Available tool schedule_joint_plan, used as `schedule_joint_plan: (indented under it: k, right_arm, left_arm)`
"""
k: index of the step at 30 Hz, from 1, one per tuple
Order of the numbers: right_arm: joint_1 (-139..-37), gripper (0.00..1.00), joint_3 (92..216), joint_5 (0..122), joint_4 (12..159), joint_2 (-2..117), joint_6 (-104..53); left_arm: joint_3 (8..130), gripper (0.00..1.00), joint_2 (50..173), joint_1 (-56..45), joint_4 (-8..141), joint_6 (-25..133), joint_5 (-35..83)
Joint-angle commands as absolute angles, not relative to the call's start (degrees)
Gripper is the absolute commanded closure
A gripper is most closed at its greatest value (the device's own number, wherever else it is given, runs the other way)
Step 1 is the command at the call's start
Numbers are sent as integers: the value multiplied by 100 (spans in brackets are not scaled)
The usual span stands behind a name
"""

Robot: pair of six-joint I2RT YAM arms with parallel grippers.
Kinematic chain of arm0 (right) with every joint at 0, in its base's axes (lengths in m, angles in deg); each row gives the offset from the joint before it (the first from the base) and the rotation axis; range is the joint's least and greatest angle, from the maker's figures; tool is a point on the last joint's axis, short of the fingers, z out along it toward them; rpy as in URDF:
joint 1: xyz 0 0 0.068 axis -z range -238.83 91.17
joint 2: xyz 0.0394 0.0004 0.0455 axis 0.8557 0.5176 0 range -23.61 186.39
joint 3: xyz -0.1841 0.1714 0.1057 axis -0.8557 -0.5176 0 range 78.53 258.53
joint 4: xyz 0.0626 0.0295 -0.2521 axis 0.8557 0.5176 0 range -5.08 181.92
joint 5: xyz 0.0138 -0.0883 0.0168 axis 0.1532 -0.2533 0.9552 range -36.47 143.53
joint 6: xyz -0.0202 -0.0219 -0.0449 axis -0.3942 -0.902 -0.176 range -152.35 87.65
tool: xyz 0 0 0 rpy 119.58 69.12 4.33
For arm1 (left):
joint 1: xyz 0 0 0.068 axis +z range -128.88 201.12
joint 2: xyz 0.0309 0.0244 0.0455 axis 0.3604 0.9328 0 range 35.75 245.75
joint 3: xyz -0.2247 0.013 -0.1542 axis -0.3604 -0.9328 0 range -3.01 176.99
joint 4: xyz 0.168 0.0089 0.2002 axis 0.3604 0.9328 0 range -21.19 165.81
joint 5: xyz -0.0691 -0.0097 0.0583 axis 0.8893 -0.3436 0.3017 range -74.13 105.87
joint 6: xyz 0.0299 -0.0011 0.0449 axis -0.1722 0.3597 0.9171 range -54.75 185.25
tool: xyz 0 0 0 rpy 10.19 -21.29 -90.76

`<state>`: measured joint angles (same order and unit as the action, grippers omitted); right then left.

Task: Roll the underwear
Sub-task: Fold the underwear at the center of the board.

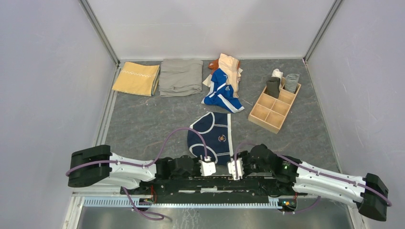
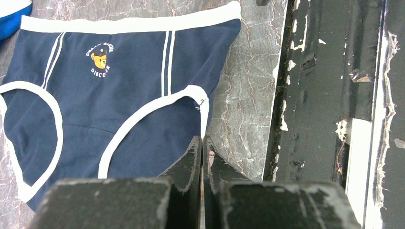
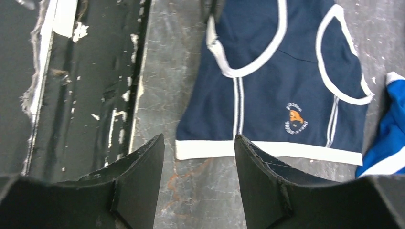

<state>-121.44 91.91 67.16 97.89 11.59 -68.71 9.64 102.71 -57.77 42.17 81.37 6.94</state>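
The navy underwear (image 1: 212,133) with white trim lies flat on the grey table, its waistband to the right. My left gripper (image 1: 211,163) sits at the cloth's near edge on the leg-opening side. In the left wrist view the underwear (image 2: 124,71) fills the left half, and the left gripper (image 2: 202,140) is shut, with the white trim running into its tips. My right gripper (image 1: 232,163) faces it from the right. In the right wrist view it (image 3: 199,143) stands open just short of the waistband's near corner on the underwear (image 3: 277,86), with that corner showing between its fingers.
A pile of bright blue (image 1: 222,90) and peach (image 1: 230,67) pieces lies behind. A wooden compartment tray (image 1: 267,117) at the right holds a dark roll (image 1: 273,87) and a striped roll (image 1: 291,81). Mustard cloth (image 1: 137,78) and grey-khaki cloth (image 1: 181,76) lie at the back left. A black rail (image 2: 325,95) runs beside the grippers.
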Motion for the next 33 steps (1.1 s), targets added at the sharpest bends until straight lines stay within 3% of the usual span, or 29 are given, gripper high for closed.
schedule_joint_plan:
  k: [1, 13, 26, 30, 33]
  right_arm:
    - [-12614, 39, 9038, 6110, 9437, 1390, -7061]
    - [-12832, 46, 8861, 5207, 8988, 2024, -7247]
    - [-12853, 52, 8934, 5285, 8983, 2297, -7157]
    - [-12853, 61, 8955, 5291, 9005, 2398, -7122]
    - [-12860, 76, 9023, 5232, 9062, 2442, -7061]
  left_arm:
    - [1000, 98, 10371, -5797, 3953, 7879, 663]
    - [1009, 98, 10406, -5793, 3946, 7920, 668]
    - [956, 98, 10325, -5798, 3902, 7909, 645]
    - [943, 98, 10304, -5798, 3882, 7894, 614]
    - [909, 98, 10269, -5797, 3834, 7857, 531]
